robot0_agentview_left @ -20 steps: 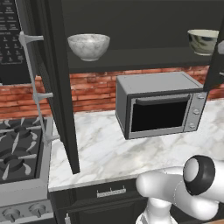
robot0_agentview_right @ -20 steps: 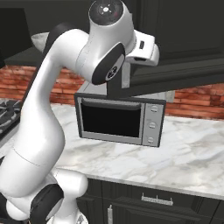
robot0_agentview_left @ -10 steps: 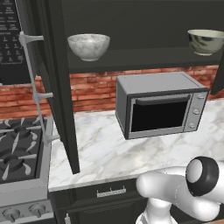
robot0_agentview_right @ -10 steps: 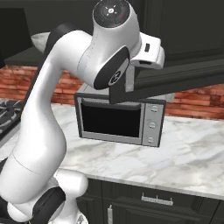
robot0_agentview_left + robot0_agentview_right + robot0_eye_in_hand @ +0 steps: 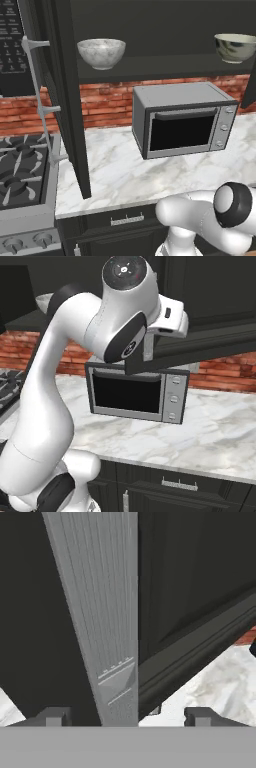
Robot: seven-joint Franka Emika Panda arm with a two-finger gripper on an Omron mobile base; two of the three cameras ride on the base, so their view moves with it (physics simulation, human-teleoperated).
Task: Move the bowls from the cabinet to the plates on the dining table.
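the task is sitting near its start, judging from how things lie: both bowls are resting on the cabinet shelf (image 5: 165, 67), and neither is on a plate. the white-grey marbled bowl (image 5: 101, 52) is standing near the shelf's left end, just beside the open left door (image 5: 67, 100), and the grey-green bowl (image 5: 235, 47) is standing well apart from it, toward the shelf's right end. the cabinet (image 5: 160, 25) is hanging open above the marble worktop (image 5: 115, 170), where the grey microwave (image 5: 182, 120) is standing against the brick wall under the shelf. in the hand view the hand (image 5: 127, 717) is pointing at a silver bar handle (image 5: 107, 617) of a dark cabinet door (image 5: 195, 587); its two finger tips (image 5: 55, 716) are standing wide apart on either side of the bar, with a clear gap on each side, so the hand is gripping nothing. in the right base view the arm is reaching up beside the lower edge of the right door (image 5: 200, 346). what seems left is everything that counts: reaching in for each bowl, lifting it out, carrying it to the dining table and setting it on a plate.
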